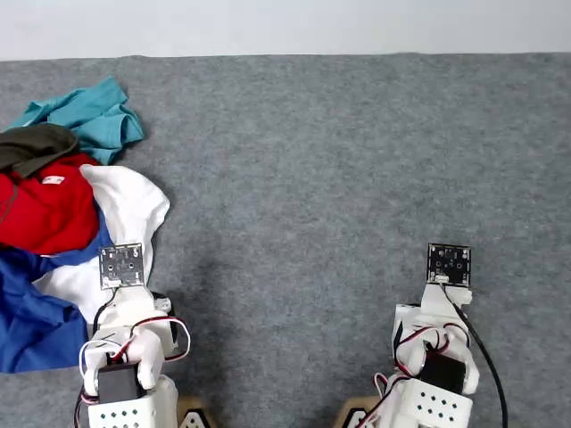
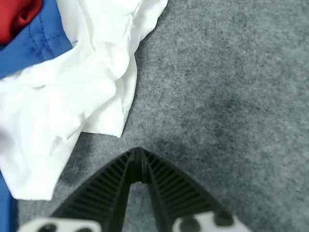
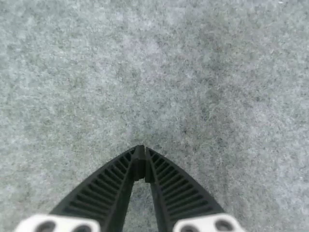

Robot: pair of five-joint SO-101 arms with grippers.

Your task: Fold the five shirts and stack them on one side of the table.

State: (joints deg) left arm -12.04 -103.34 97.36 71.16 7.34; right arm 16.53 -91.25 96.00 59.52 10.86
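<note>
A grey, felt-like covering is stretching over the whole worktop (image 1: 339, 160), and a pale wall (image 1: 285, 27) is running along behind its far edge. The middle and the right side are showing nothing but that grey nap.

The five shirts are lying unfolded in a loose heap against the left edge. The teal shirt (image 1: 89, 116) is sitting nearest the far left corner. The dark olive shirt (image 1: 36, 147) is draping just in front of it and over the top of the red shirt (image 1: 45, 209). The white shirt (image 1: 129, 205) is spreading out from beside the red one toward the middle, and it seems to be lying over part of the blue shirt (image 1: 31, 321), which is trailing toward the near left corner.

Both arms are standing at the near edge. The left arm (image 1: 125, 330) is sitting right against the heap, its left gripper (image 2: 140, 152) hanging clenched and empty over bare grey just beside the white hem. The right arm (image 1: 437, 330) is standing well apart from the clothes, its right gripper (image 3: 140, 149) likewise pinched together on nothing.
</note>
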